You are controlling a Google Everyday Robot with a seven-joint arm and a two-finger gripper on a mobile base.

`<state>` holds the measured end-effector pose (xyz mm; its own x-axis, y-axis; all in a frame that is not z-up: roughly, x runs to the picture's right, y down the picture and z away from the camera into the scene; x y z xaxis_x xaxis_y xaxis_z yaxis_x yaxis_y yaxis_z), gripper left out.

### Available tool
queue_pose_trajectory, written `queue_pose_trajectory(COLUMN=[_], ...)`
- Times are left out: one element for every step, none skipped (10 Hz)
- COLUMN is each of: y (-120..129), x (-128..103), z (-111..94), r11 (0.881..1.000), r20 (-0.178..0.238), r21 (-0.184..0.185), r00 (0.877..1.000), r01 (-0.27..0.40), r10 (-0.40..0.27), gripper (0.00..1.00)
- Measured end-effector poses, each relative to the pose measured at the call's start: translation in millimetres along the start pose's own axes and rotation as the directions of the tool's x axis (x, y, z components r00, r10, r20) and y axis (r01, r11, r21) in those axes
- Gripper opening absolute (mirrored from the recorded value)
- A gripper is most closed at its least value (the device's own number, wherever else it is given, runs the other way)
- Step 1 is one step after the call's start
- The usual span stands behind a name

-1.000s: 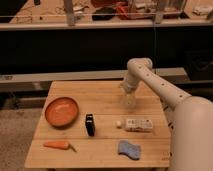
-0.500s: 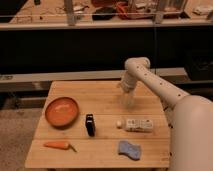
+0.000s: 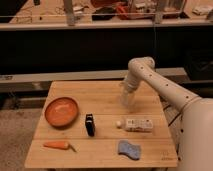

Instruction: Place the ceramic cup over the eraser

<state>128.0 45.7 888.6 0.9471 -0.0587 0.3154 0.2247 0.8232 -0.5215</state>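
Well, the eraser (image 3: 89, 124) sits mid-counter (image 3: 105, 106); the cup (image 3: 127, 102) is well apart from it, farther back and to the right; the gripper (image 3: 126, 96) is down right at the cup; whether it is clamped on the cup I cannot tell; a bowl (image 3: 62, 111) lies left of the eraser, a bottle (image 3: 136, 124) right.

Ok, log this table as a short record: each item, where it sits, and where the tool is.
tool: above the far right part of the table, at the cup
cup: whitish, at the tool, well apart from the eraser
eraser: black, mid-table, uncovered
bowl: orange, left side
carrot: front left
bottle: white, lying on its side, right of the eraser
sponge: blue, front, right of centre
task: cup not yet over the eraser
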Motion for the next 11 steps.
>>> queue_pose_trajectory(y=[0.0, -0.2, -0.5, -1.1, -1.7, -0.9, 0.5, 1.8, 5.2, 10.4, 13.3], x=[3.7, 10.3, 18.4, 24.0, 27.0, 32.2, 34.1, 33.8, 33.1, 32.8, 32.5], z=[-1.3, -2.7, -4.7, -5.8, -6.0, -7.5, -8.8, -10.0, -13.4, -16.9, -19.6], r11=[1.000, 1.000, 1.000, 1.000, 0.999, 1.000, 1.000, 0.999, 0.989, 0.969, 0.950], r20=[-0.001, -0.002, -0.002, 0.002, 0.010, 0.029, 0.035, 0.043, 0.045, 0.033, 0.022], r21=[0.001, 0.003, 0.007, 0.010, 0.011, 0.017, 0.022, 0.031, 0.051, 0.070, 0.080], r00=[1.000, 1.000, 1.000, 1.000, 0.999, 0.999, 0.999, 0.998, 0.989, 0.970, 0.953], r01=[-0.007, -0.015, -0.023, -0.029, -0.031, -0.020, 0.002, 0.042, 0.135, 0.238, 0.300], r10=[0.007, 0.015, 0.024, 0.029, 0.031, 0.019, -0.003, -0.043, -0.138, -0.241, -0.303], gripper=[0.77, 0.77, 0.77, 0.77, 0.77, 0.77, 0.77, 0.77, 0.77, 0.77, 0.77])
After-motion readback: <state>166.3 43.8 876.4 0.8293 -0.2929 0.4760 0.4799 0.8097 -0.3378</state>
